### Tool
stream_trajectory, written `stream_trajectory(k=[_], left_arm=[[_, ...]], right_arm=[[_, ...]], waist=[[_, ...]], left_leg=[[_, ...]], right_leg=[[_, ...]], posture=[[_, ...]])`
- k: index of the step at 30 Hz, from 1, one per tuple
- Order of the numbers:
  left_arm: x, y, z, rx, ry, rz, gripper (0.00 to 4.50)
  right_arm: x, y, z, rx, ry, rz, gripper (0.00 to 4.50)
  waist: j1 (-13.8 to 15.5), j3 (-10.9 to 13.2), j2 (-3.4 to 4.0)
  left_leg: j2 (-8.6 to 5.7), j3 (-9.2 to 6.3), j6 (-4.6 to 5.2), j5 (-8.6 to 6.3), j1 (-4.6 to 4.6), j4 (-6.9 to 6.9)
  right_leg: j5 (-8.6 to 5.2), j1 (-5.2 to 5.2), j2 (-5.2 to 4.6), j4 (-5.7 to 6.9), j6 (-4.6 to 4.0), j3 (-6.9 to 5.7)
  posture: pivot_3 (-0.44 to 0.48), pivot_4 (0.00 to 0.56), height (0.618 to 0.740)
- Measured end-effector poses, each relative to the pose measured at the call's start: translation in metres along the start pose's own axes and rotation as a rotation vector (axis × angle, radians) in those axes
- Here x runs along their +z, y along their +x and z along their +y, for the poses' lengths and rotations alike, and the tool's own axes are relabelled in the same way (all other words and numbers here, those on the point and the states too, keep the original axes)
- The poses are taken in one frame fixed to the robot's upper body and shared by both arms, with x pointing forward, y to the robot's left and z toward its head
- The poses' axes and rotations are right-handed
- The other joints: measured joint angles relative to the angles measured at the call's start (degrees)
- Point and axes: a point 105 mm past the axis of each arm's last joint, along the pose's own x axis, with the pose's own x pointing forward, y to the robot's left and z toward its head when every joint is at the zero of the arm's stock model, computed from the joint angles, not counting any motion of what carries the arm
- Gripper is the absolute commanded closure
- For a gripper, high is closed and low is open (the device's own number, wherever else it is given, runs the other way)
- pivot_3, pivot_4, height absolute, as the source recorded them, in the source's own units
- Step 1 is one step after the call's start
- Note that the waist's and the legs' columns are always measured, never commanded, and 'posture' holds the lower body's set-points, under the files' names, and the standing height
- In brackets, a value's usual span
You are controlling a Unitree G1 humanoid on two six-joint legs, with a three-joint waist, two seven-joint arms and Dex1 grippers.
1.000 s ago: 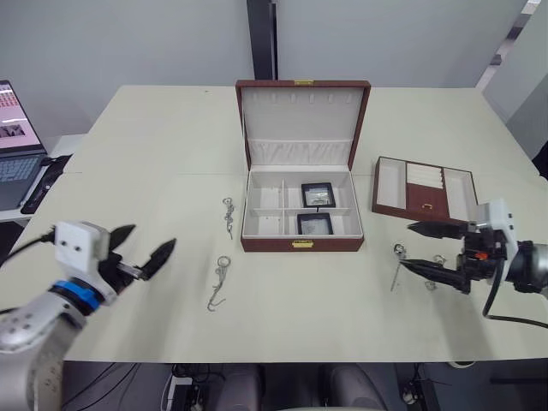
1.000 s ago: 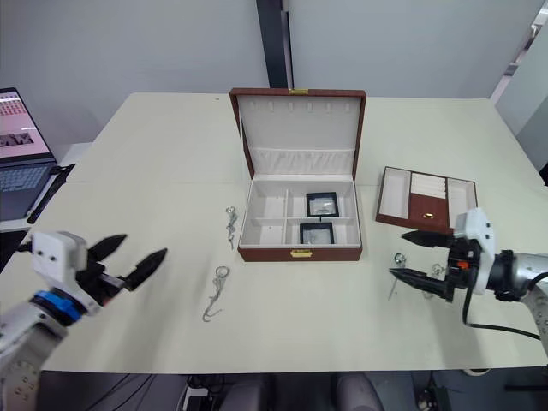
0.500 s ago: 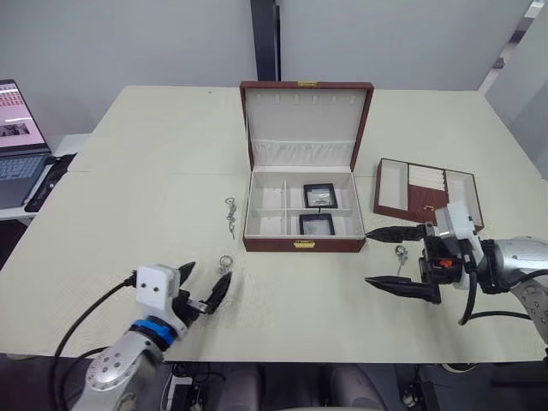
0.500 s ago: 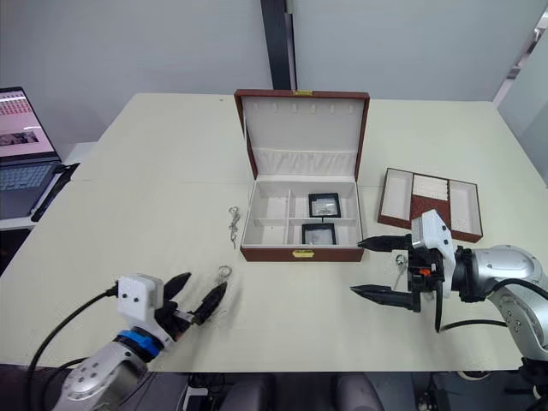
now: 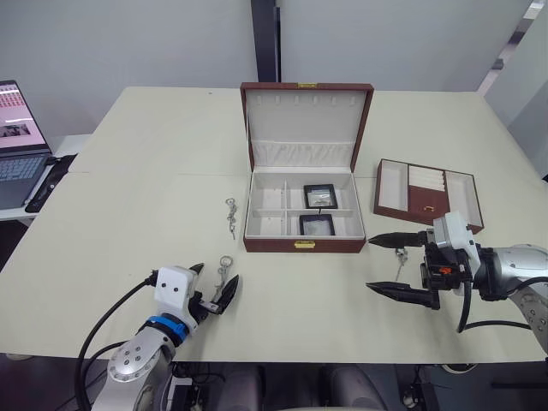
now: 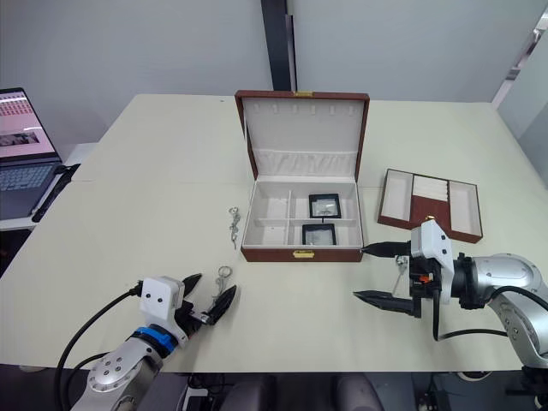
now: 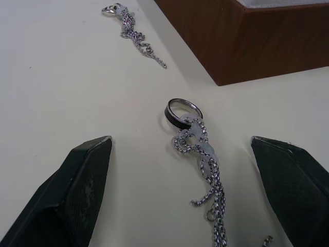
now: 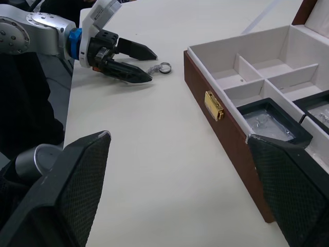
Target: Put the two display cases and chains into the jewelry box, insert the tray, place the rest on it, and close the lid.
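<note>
Jewelry box (image 5: 300,244): brown, lid upright and open, white lining, two black display cases (image 5: 318,195) (image 5: 315,224) in its right-hand compartments. Tray (image 5: 425,198): brown with white sections, on the table right of the box. One chain (image 5: 229,215) lies left of the box; another chain with a ring (image 7: 200,154) lies nearer the table's front edge.

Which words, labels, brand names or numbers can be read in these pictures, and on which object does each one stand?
No text can be read in these views.
Laptop: its screen shows pink and white content, too small to read.
Jewelry box: plain brown outside with gold clasps, no lettering seen.
Tray: no lettering seen.
Left gripper and right gripper: no markings can be read on their housings.
</note>
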Motion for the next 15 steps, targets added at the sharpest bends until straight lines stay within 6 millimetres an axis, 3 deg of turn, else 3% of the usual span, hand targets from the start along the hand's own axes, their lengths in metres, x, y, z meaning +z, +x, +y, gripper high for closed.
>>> stream_trajectory(k=[4, 15], left_arm=[[-0.0023, -0.001, 0.0007, -0.009, 0.007, 0.005, 0.88], [-0.0041, 0.0, 0.0027, -0.017, 0.012, 0.003, 4.1]], right_arm=[[0.0, 0.0002, -0.0005, -0.005, -0.004, -0.001, 0.0], [-0.0011, -0.0001, -0.0017, -0.01, -0.002, -0.005, 0.0]], waist=[[0.01, 0.0, 0.0], [0.05, -0.01, 0.02]], left_leg=[[-0.02, 0.0, 0.0, 0.0, 0.03, -0.03], [-0.01, -0.02, 0.0, 0.0, 0.05, -0.04]], right_leg=[[0.0, 0.05, 0.0, -0.06, 0.0, 0.0], [0.0, 0.1, -0.01, -0.1, 0.0, -0.03]], posture=[[0.0, 0.15, 0.74], [0.0, 0.15, 0.74]])
